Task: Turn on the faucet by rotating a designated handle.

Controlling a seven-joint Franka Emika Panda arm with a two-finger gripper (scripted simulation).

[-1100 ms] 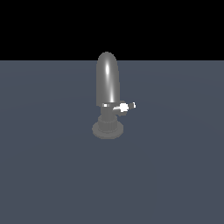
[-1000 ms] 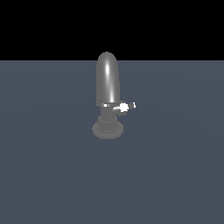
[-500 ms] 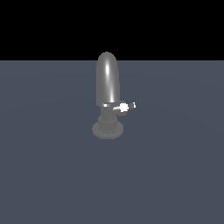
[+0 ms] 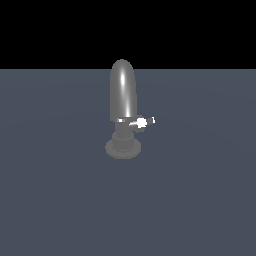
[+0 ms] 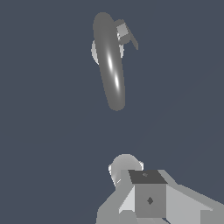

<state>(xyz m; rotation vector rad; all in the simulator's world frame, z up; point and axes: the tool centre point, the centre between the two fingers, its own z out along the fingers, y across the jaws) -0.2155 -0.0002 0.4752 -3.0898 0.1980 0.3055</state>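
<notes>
- Faucet (image 4: 123,95) stands upright near the middle of the grey-blue worktop (image 4: 200,200) in the exterior view, nothing else close to it.
- Spout: tall, round-topped, shiny grey, with a bright vertical streak of light down its side. It sits on a darker ribbed neck above a flat round base.
- Handle (image 4: 141,122): short grey bar with white glints, jutting from the neck toward the exterior view's right, roughly level, just below the foot of the spout.
- Wrist view looks down on the same faucet (image 5: 110,61). Spout appears as a long rounded shape with a bright streak; the handle (image 5: 124,34) shows as a small blocky piece at the base end, beside the spout.
- Gripper (image 5: 146,199) appears only in the wrist view, as pale grey blocky parts at the frame edge. A rounded grey part sits just beyond them.
- Gripper is well apart from faucet and handle; bare worktop lies between them. No contact with anything.
- Fingertips are not clearly visible, so I cannot tell whether the jaws are apart or together.
- Arm does not show in the exterior view.
- Background above the worktop's far edge is plain black.
</notes>
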